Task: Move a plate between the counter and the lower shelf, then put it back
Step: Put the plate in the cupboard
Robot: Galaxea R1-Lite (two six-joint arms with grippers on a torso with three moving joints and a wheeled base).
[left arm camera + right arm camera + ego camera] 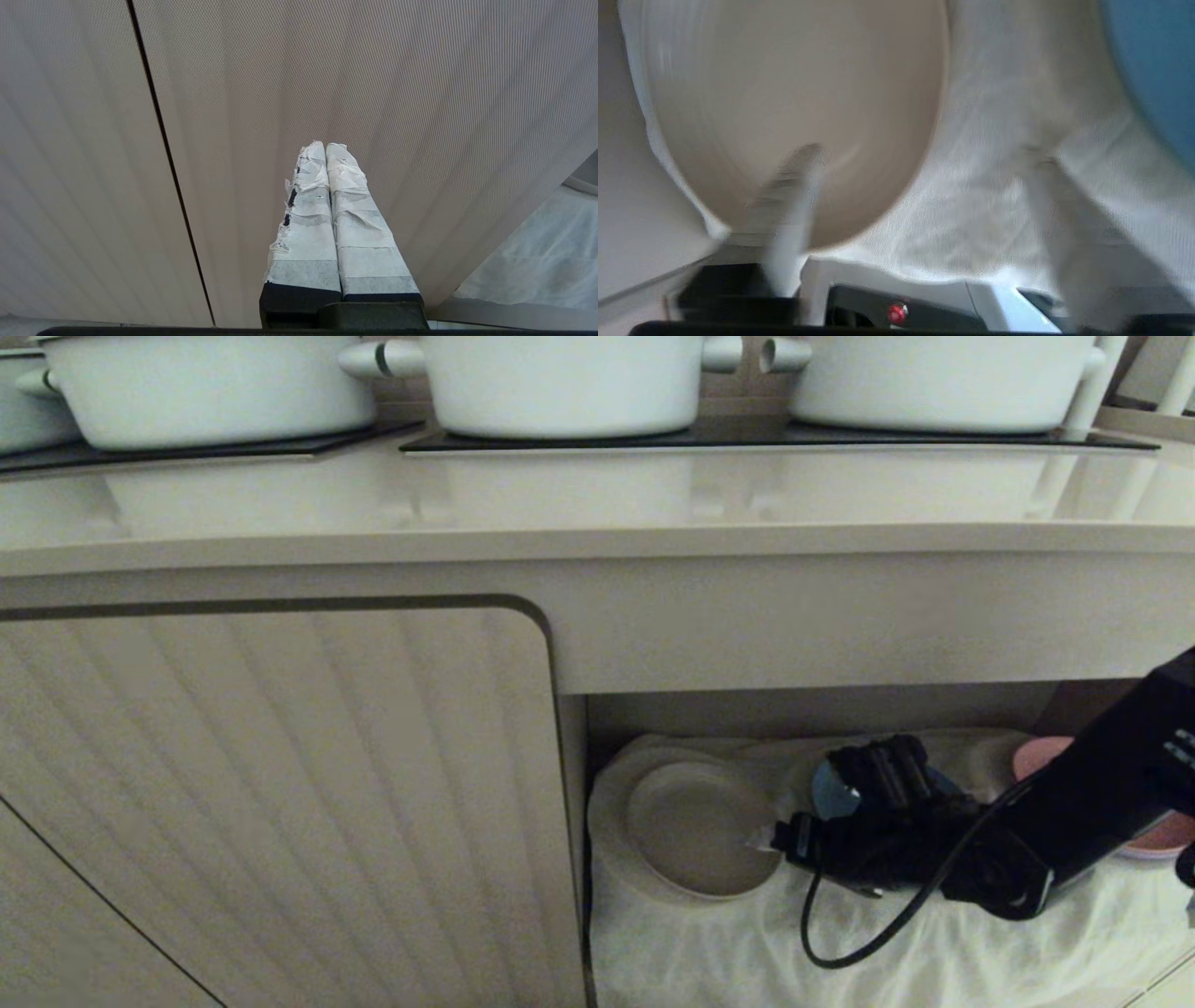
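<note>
In the lower shelf (pixel 709 952), a beige-walled niche floored with wrinkled off-white cloth at 5 o'clock of the head view, sits the plate (pixel 695 826), small, round, matte cream-beige, low upright rim. It rests on the cloth at the niche's left end.

Left of the niche, 8 o'clock: a ribbed beige cabinet door (pixel 271 803), shut. The left gripper (pixel 327 149) hangs parked before a ribbed panel like it in its own wrist view, taped fingers pressed together, nothing between them.

Above, 12 o'clock: the counter (pixel 597 513), a smooth pale beige slab with thick front edge, carries black glass hob panels (pixel 775 437) and four white pots (pixel 565 383).

Right of the plate, 4 o'clock: the right gripper (pixel 770 840), black, reaches in from the right edge. Its jaws stand wide. In the right wrist view one finger (pixel 794 186) lies over the plate's inner surface, the other over cloth beside it; the rim falls between them. No grip shown; contact cannot be told through blur.

Behind the gripper, a blue round plate (pixel 831 793) is partly hidden. Farther right, 3 o'clock, a pink round plate (pixel 1041 756) shows behind the arm.
</note>
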